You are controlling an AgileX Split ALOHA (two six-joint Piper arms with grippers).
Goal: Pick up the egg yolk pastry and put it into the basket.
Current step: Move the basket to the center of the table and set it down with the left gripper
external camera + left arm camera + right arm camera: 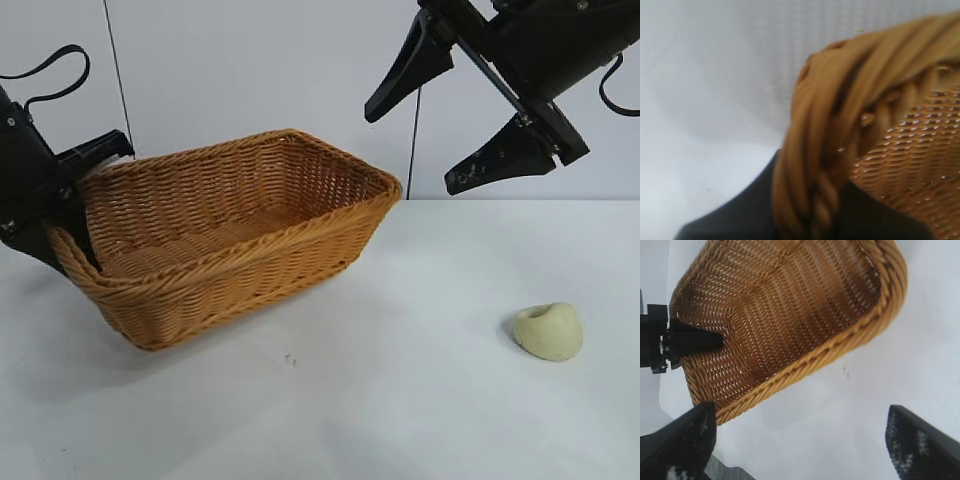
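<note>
Pastry [549, 331]: lies on the white bench [400, 400] toward its right edge, dimple up, nothing touching it; well apart from the basket.
Basket [230, 240]: sits at the bench's back left, tipped, with its left end raised and its right end toward the bench's middle; nothing is inside it.
Left gripper [70, 215]: at the bench's left edge, clamped on the basket's left rim, one finger [692, 341] inside the wall and the other outside; the left wrist view shows the braided rim [840, 130] caught between its dark fingers.
Right gripper [455, 120]: hangs in the air above the bench's back right, pointing down toward the bench, jaws spread wide and holding nothing; it is above and behind the pastry, not touching it.
</note>
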